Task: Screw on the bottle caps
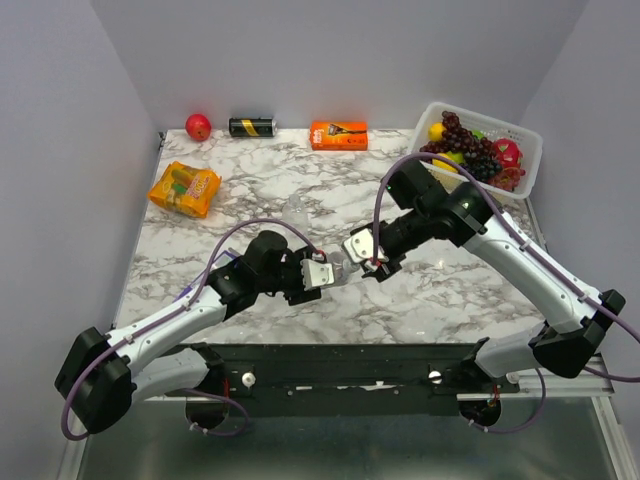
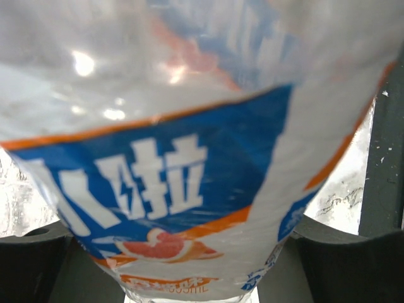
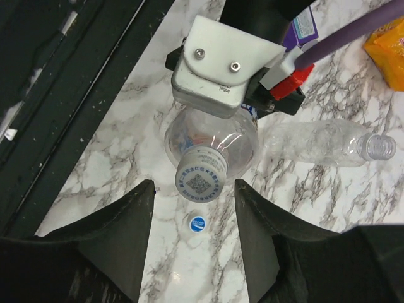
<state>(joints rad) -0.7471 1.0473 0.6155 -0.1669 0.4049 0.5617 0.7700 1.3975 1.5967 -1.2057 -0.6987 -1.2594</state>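
My left gripper [image 1: 318, 272] is shut on a clear bottle [image 3: 211, 136] with a blue, white and orange label [image 2: 189, 164] and holds it above the table. A whitish cap [image 3: 201, 176] sits on that bottle's neck, facing the right wrist camera. My right gripper [image 3: 194, 189] is open, its fingers [image 3: 136, 221] on either side of the cap and apart from it. A small blue cap [image 3: 197, 223] lies on the marble below. A second clear bottle [image 3: 328, 144] lies on its side, its neck open. In the top view the right gripper [image 1: 365, 255] faces the left one.
At the back stand a red apple [image 1: 198, 126], a black-and-yellow can [image 1: 252, 127] and an orange box [image 1: 338, 134]. An orange snack bag [image 1: 185, 188] lies at the left. A white basket [image 1: 530, 150] of fruit is at the back right. The black rail [image 1: 330, 365] runs along the near edge.
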